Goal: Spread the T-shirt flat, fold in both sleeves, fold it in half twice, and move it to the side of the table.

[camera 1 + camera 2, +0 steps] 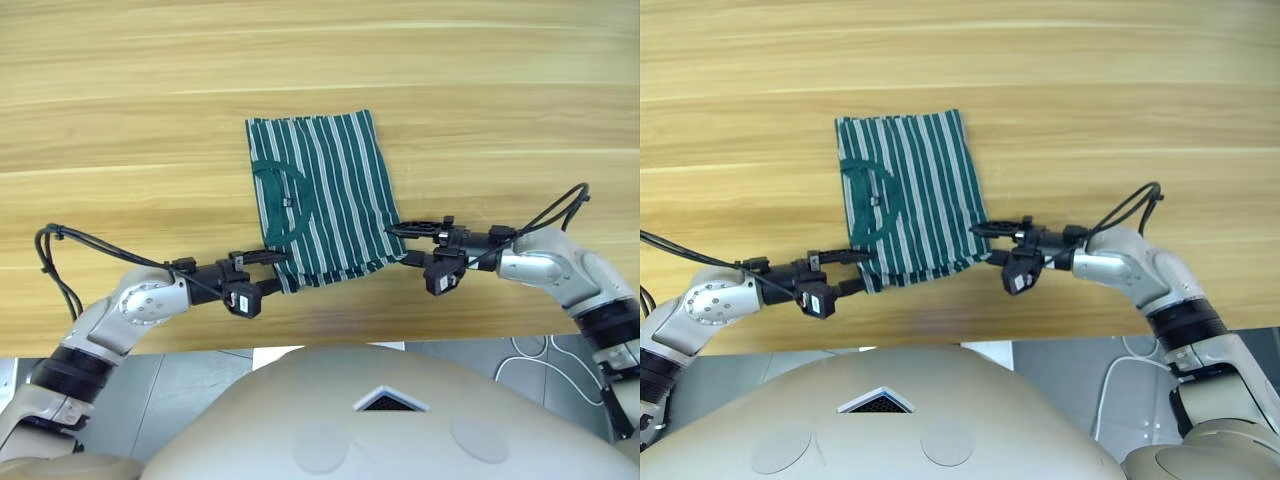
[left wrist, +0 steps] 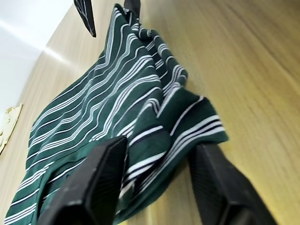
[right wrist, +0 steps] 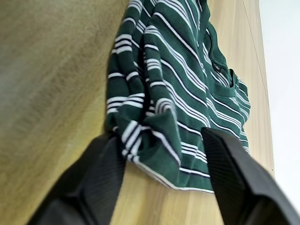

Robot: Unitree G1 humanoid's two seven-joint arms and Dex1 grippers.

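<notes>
A green T-shirt point(image 1: 320, 195) with white stripes lies folded into a narrow rectangle on the wooden table point(image 1: 120, 120), collar facing up. My left gripper point(image 1: 283, 272) sits at its near left corner, open, with the bunched corner point(image 2: 178, 117) between the two fingers point(image 2: 98, 183). At the near right corner my right gripper point(image 1: 396, 245) is open too, its fingers point(image 3: 239, 183) straddling the crumpled hem point(image 3: 145, 126). The shirt's near edge is slightly rumpled between the two grippers.
The table's front edge point(image 1: 480, 335) runs on the near side of both grippers. Bare wood spreads to the left, right and far side of the shirt. Cables point(image 1: 560, 210) loop off my right forearm.
</notes>
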